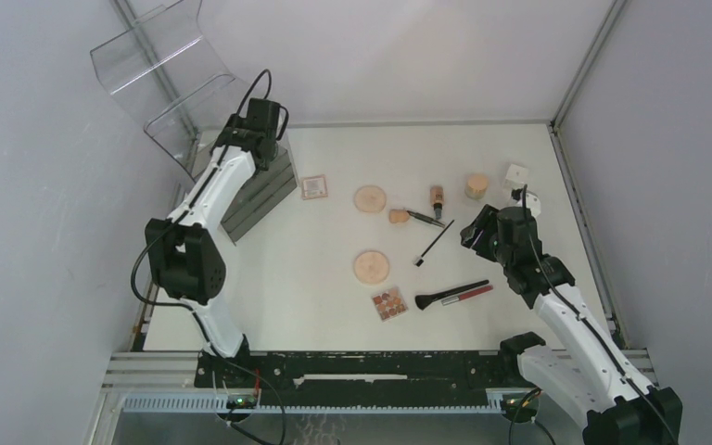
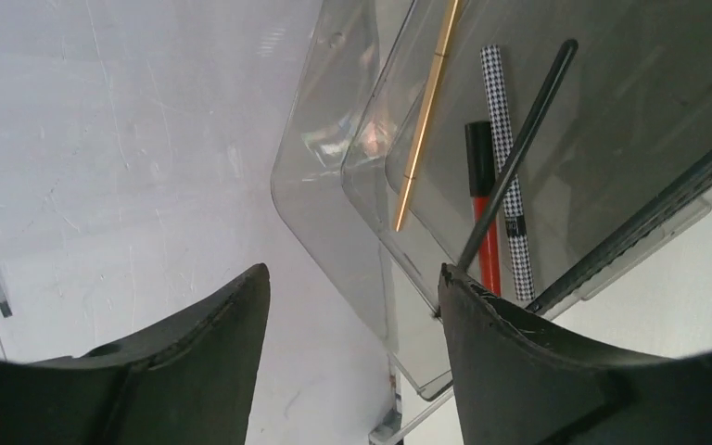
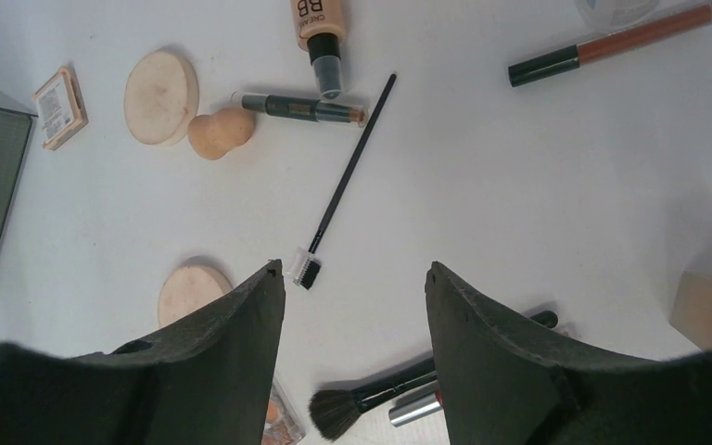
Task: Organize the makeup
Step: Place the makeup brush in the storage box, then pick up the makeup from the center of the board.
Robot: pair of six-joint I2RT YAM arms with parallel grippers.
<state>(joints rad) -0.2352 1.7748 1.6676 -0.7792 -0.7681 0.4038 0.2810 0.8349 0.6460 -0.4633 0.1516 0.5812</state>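
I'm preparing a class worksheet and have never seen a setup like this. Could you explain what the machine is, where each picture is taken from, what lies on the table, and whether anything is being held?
These are two white robot arms fixed at the near edge of a white table. One picture looks down from above; the other two come from cameras on each wrist, so the dark shapes at the bottom are that arm's own jaws.

The left gripper is over a clear organizer, open and holding nothing. Inside lie a gold stick, a red pencil, a checkered pencil and a thin black brush.

The right gripper hangs open over the table, empty. Below it lie two round powder discs, a sponge, a bottle, a small brush, a big brush and two palettes.
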